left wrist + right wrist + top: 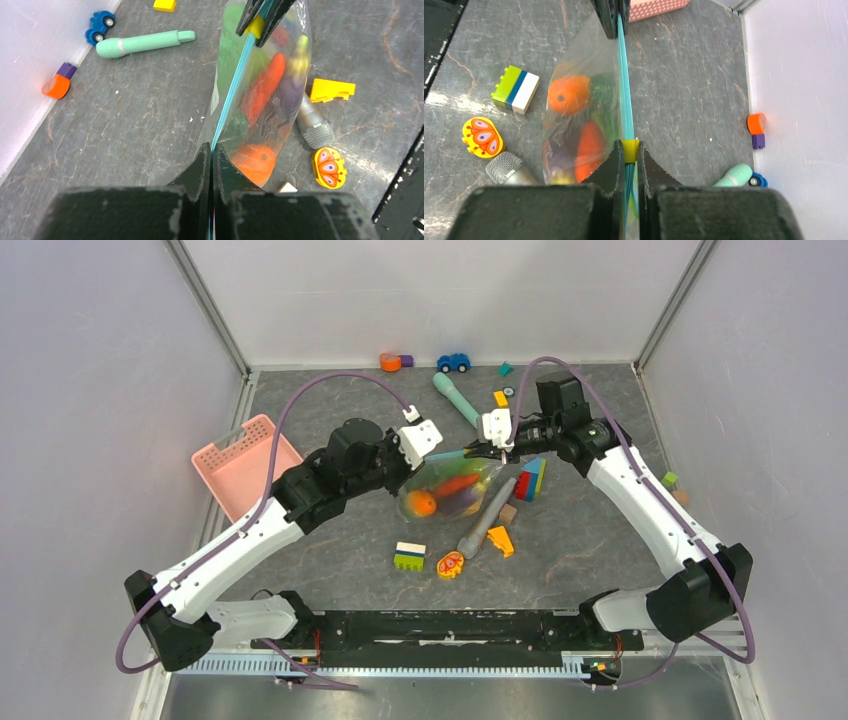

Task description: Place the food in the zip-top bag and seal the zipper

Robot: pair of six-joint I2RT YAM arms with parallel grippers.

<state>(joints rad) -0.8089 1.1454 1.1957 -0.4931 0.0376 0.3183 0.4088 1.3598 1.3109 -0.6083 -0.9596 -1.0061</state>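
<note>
Hanging between the two claws, the zip-top bag (pixel 455 485) is carried by its top edge only. Left gripper (pixel 211 156) is pressed together on one end of the zipper (pixel 626 85). Right gripper (pixel 630 150) is pressed together on the far end, at a small yellow slider (pixel 256 26).

The food (pixel 440 495) sits inside the bag, below both sets of fingers: orange, orange-red, purple and green pieces. Whether the bag's bottom rests on the table cannot be told.

Judgement on handling:
- The film looks thin, limp and slippery.
- The load is light but loose, and likely to roll and pull the strip askew.
- The teal strip is the only stiff part, so grip there and not on the film.

No legible writing or brand in any view.
</note>
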